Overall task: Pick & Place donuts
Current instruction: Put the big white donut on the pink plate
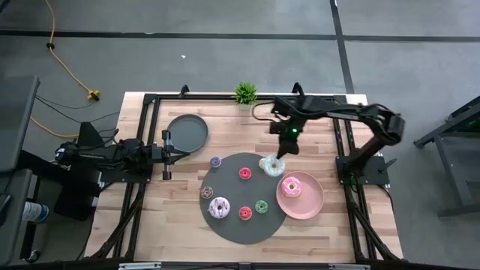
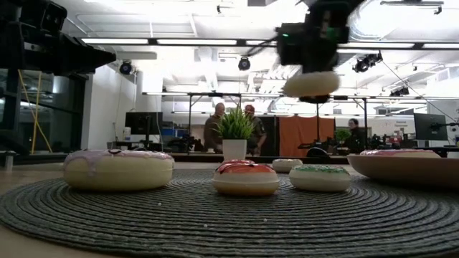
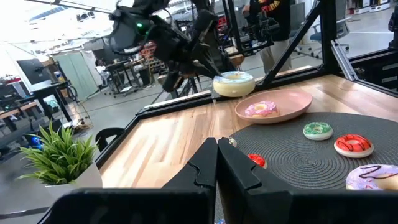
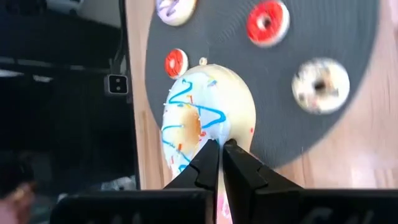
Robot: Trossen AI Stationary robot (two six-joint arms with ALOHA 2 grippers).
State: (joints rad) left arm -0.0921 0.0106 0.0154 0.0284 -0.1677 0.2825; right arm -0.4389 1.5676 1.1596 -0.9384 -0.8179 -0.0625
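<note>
While the white-frosted donut (image 4: 205, 118) with blue squiggles hangs pinched at its rim in the right end effector (image 1: 279, 159), it sits clear of the mat, lifted above the dark woven mat's (image 1: 247, 225) edge nearest the pink plate (image 1: 309, 202). The low view shows it well off the surface, so this looks like the carry step: picked up, not yet set down. The fingers are closed almost fully, gripping a thin slice of the ring.

A pink donut (image 1: 291, 187) already lies on the pink plate, which suggests that plate is the goal. The next move likely calls for a short travel over the plate rim, then a descent beside the pink donut instead of on top of it, and an opening of the fingers.

Still on the mat are a lilac-frosted donut (image 1: 219, 208), two red ones (image 1: 244, 173) (image 1: 245, 213), a green one (image 1: 261, 206) and a brown one (image 1: 207, 193); a small blue one (image 1: 215, 161) lies at the mat's edge.

The plate sits near the desk's right frame rail, so room beyond it is tight; the open side is back toward the mat. The left end effector (image 1: 166, 148) waits, fingers closed on nothing, at the left edge beside the dark grey plate (image 1: 187, 132), well apart.
</note>
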